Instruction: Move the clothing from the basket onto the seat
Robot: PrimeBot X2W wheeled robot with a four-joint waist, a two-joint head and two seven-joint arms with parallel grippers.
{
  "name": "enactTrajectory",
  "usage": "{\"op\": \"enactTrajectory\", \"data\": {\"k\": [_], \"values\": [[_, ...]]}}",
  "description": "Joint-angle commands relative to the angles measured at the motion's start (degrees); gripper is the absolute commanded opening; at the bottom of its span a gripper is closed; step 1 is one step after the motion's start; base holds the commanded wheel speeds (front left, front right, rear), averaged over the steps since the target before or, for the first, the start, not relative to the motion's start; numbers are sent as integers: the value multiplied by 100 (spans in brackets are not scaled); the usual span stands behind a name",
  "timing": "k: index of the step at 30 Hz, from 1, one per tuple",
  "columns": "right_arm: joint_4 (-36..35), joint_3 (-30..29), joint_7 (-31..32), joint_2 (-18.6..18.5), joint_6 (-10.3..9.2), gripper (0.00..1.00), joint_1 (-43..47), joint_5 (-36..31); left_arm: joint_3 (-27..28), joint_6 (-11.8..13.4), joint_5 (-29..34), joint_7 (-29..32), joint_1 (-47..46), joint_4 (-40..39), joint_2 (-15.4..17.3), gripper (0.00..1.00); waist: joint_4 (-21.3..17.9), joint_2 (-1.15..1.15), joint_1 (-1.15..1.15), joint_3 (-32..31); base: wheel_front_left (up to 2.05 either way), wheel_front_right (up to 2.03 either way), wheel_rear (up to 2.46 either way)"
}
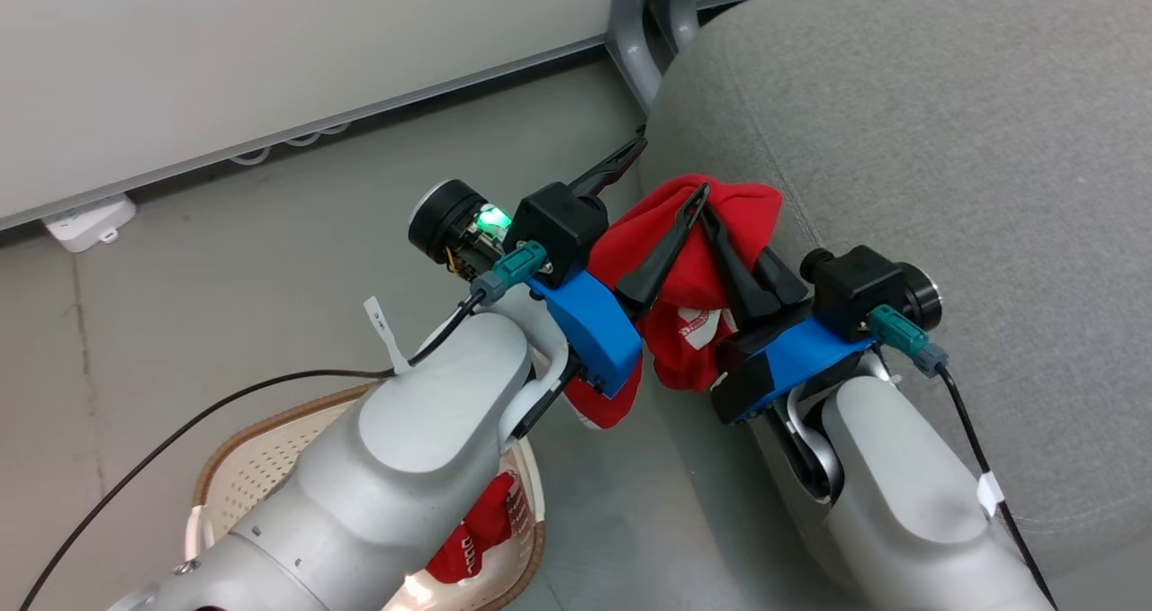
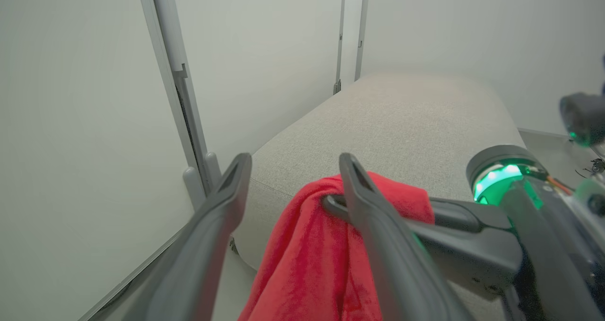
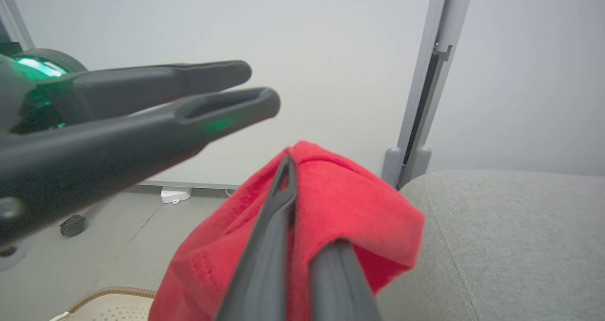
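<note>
On the right of the head view, the grey seat (image 1: 945, 143) was seen, with bare floor (image 1: 225, 260) beside it and a pale wall (image 1: 270, 53) behind. Low on the left, on the floor, the basket (image 1: 261, 471) was partly hidden by the left forearm (image 1: 423, 431). Red clothing (image 1: 472, 539) with white lettering could be seen inside it. A red garment (image 1: 742, 211) was held up at the seat's left edge, its folds hanging toward the floor and a white patch shown on its lower part. Whether it rested on the seat could not be told. The right fingers (image 1: 731, 265) were pressed together on the garment's upper fold, with fabric pinched between them, as was shown most plainly in the right wrist view. The left fingers (image 1: 684, 220) were spread wide, and nothing was gripped by them. One was laid across the front of the garment, though contact could not be judged. The other was pointed past the cloth toward the seat's corner.
</note>
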Motion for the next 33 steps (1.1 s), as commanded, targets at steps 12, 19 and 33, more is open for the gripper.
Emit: {"op": "enactTrajectory", "data": {"k": [12,19,33], "values": [[-655,-1128,-4,-155,-4,0,545,-106,-305,-86,41,31,-119,19,9,100,-901,0,0,409,0,0,0],[-938,-1592,-4,-106,-4,0,800,-100,-519,-130,16,109,-90,10,4,100,-1187,0,0,549,0,0,0],[-1241,-1728,-5,-106,-4,0,604,-107,-716,-30,-84,103,-223,-36,4,100,-1218,0,0,759,0,0,0]]}}
